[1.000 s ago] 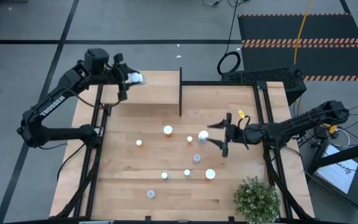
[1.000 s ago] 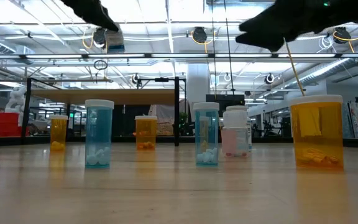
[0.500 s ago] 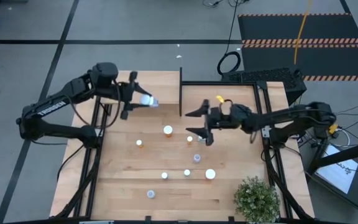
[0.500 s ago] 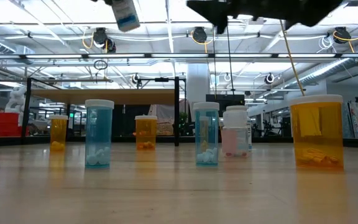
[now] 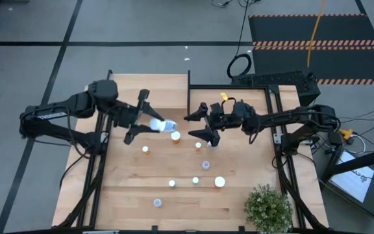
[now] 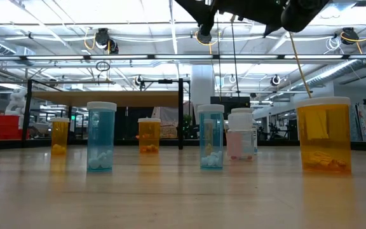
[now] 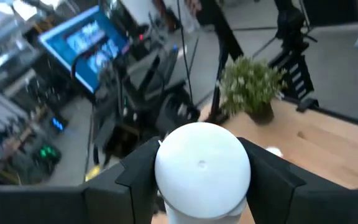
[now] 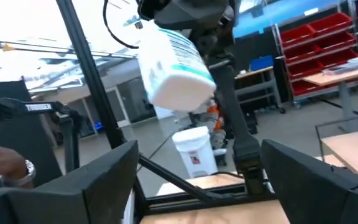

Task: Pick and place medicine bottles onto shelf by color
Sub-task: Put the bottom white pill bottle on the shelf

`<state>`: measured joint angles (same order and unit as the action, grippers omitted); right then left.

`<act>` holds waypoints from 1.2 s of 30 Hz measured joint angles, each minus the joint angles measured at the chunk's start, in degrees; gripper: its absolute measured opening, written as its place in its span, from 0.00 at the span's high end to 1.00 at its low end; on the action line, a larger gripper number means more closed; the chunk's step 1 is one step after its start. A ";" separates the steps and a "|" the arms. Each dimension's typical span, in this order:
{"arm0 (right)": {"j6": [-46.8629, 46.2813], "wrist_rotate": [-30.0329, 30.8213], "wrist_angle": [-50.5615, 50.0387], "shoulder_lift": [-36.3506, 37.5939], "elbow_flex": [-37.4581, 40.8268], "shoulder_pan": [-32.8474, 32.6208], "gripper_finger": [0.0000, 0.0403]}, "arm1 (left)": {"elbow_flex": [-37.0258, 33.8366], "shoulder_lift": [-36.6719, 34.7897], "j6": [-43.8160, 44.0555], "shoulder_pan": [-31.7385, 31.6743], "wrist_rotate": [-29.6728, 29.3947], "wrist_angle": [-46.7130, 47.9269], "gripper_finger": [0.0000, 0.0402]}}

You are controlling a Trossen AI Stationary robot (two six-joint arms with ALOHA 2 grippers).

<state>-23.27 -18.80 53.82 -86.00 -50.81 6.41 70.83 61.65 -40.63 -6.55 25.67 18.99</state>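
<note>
the left end effector hangs over the middle of the desk, just off the shelf's front edge, clenched on a white-capped bottle held tilted in the air. in the left wrist view the bottle's cap fills the gap between the two dark fingers, so the body behind it is hidden. the right wrist view shows the bottle from the side with a white and teal label, its print too blurred to read.

the right end effector faces it from the other side, near the shelf's black upright panel, released with its fingers spread wide and nothing between them. in the low view only its underside shows, cut off by the frame's top, and the left end effector is out of that frame.

several other bottles stand on the desk nearer its front edge: amber, bluish-clear and white. a plant sits at the front right corner.
</note>
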 joint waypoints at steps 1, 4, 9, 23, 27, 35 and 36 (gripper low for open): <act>-0.11 -0.78 0.59 0.00 0.00 0.03 0.17 | 0.00 0.66 -0.45 0.52 -0.01 -1.14 0.51; -0.11 -1.06 1.62 0.09 0.00 -0.04 0.17 | -0.15 2.64 -1.52 1.41 -0.24 -2.54 0.51; -4.26 -0.79 2.65 0.07 0.00 -0.10 0.17 | -0.09 6.62 -3.33 2.08 -0.39 -8.10 0.51; -6.10 -2.13 5.96 0.04 0.02 -0.51 0.16 | -0.06 12.19 -5.47 2.10 -0.78 -14.55 0.51; -6.09 -2.38 7.05 0.04 0.02 -0.63 0.16 | -0.15 13.98 -5.96 2.08 -0.85 -15.71 0.51; -5.97 -2.71 7.24 0.04 0.02 -1.28 0.16 | -0.11 14.84 -8.49 2.12 -0.81 -17.47 0.51; -5.81 -2.73 7.24 0.04 0.02 -1.28 0.17 | -0.11 14.84 -8.49 2.11 -0.83 -17.68 0.51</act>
<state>-29.08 -21.53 61.06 -85.95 -50.78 5.13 70.72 76.49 -49.12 -4.44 24.85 1.31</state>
